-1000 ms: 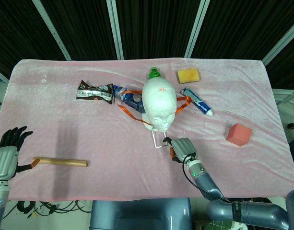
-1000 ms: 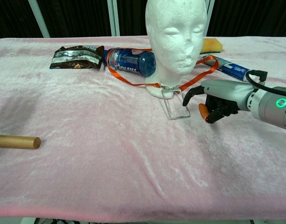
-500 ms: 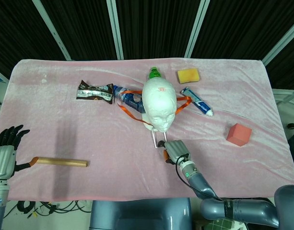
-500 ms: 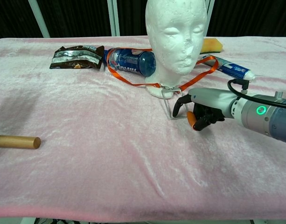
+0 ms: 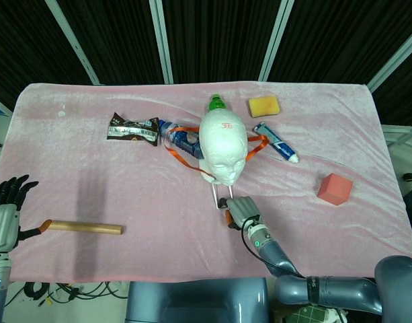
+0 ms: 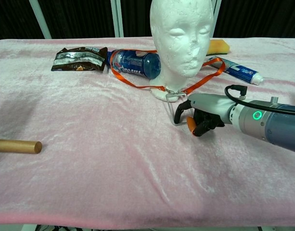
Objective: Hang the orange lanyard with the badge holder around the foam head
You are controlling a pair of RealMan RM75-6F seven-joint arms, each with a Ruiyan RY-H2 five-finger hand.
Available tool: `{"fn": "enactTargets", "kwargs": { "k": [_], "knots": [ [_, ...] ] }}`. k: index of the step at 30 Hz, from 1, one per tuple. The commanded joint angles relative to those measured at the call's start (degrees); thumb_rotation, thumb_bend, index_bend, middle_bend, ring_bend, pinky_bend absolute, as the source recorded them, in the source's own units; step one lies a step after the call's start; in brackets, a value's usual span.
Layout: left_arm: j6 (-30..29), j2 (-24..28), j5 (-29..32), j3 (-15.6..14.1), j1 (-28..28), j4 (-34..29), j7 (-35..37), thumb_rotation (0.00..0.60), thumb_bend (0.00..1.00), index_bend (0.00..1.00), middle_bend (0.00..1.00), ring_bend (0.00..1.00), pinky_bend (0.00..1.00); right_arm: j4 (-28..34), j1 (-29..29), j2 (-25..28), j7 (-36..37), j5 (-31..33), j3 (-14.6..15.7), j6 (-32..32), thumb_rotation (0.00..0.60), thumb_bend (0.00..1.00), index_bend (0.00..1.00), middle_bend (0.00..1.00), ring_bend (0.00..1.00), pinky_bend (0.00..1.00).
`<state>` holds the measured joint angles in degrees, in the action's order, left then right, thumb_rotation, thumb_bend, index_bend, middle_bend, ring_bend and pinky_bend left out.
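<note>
Just before the white foam head [image 6: 182,36], the right hand [image 6: 201,115] curls at the clear badge holder [image 6: 178,113]; grip unclear. Orange lanyard [image 6: 137,83] lies looped around; lifting comes next.

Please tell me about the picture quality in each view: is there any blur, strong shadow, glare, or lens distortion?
Head view: sharp, evenly lit; a soft grey shadow lies on the pink cloth above the wooden stick; the table edges bow slightly. Chest view: the foam head is bright but keeps detail, its top cropped; a dim shadow patch at far left; a green light glows on the right arm behind the right hand.
</note>
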<state>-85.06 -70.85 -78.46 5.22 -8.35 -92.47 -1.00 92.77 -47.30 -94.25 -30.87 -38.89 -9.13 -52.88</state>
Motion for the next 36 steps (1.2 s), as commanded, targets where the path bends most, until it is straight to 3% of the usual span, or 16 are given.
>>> {"fn": "enactTargets", "kwargs": {
  "k": [1, 7, 20, 22, 24, 26, 28, 30, 33, 36],
  "knots": [
    [-0.12, 0.00, 0.03, 0.16, 0.12, -0.10, 0.09, 0.600, 0.15, 0.19, 0.09, 0.00, 0.00, 0.15, -0.12, -0.13, 0.33, -0.21, 0.12, 0.00, 0.600, 0.84, 0.48, 0.97, 0.96, 0.88],
    [-0.40, -0.09, 0.14, 0.60, 0.36, -0.07, 0.25, 0.600, 0.15, 0.19, 0.09, 0.00, 0.00, 0.88, 0.01, 0.47, 0.78, -0.80, 0.80, -0.38, 0.600, 0.84, 0.57, 0.97, 0.96, 0.88],
    [-0.26, -0.18, 0.44, 0.99, 0.69, -0.43, -0.54, 0.600, 0.15, 0.19, 0.09, 0.00, 0.00, 8.29, 3.47, 6.09, 2.09, -4.49, 6.18, -1.99, 0.600, 0.84, 0.58, 0.97, 0.95, 0.88],
    [-0.11, -0.26, 0.39, 0.95, 0.67, -0.49, -0.81, 0.600, 0.15, 0.19, 0.09, 0.00, 0.00, 8.46, 3.94, 6.26, 2.49, -5.29, 6.97, -1.95, 0.600, 0.79, 0.51, 0.96, 0.94, 0.88],
    [0.00, -0.32, 0.34, 0.87, 0.70, -0.56, -1.09, 0.600, 0.15, 0.19, 0.09, 0.00, 0.00, 8.30, 4.09, 6.35, 2.82, -5.94, 7.36, -1.60, 0.600, 0.64, 0.36, 0.96, 0.94, 0.88],
    [-0.06, -0.38, 0.23, 0.87, 0.73, -0.59, -1.34, 0.600, 0.15, 0.19, 0.09, 0.00, 0.00, 8.24, 4.03, 6.50, 3.34, -6.27, 7.12, -1.25, 0.600, 0.43, 0.17, 0.95, 0.94, 0.88],
    [-0.14, -0.45, 0.24, 0.94, 0.79, -0.59, -1.38, 0.600, 0.15, 0.19, 0.09, 0.00, 0.00, 8.38, 3.94, 6.79, 4.00, -6.60, 6.67, -0.93, 0.600, 0.30, 0.05, 0.95, 0.94, 0.88],
    [-0.14, -0.48, 0.36, 1.05, 0.82, -0.53, -1.45, 0.600, 0.15, 0.19, 0.09, 0.00, 0.00, 8.64, 3.86, 7.31, 4.96, -7.05, 5.76, -0.91, 0.600, 0.22, 0.00, 0.95, 0.94, 0.88],
    [0.01, -0.53, 0.52, 1.18, 0.81, -0.46, -1.48, 0.600, 0.15, 0.19, 0.09, 0.00, 0.00, 9.07, 3.89, 8.14, 6.30, -7.34, 4.59, -1.01, 0.600, 0.20, 0.00, 0.94, 0.93, 0.88],
    [0.28, -0.54, 0.74, 1.30, 0.76, -0.26, -1.61, 0.600, 0.15, 0.19, 0.09, 0.00, 0.00, 10.46, 4.74, 10.38, 9.26, -7.51, 2.43, -2.24, 0.600, 0.20, 0.00, 0.88, 0.89, 0.87]
  ]
}}
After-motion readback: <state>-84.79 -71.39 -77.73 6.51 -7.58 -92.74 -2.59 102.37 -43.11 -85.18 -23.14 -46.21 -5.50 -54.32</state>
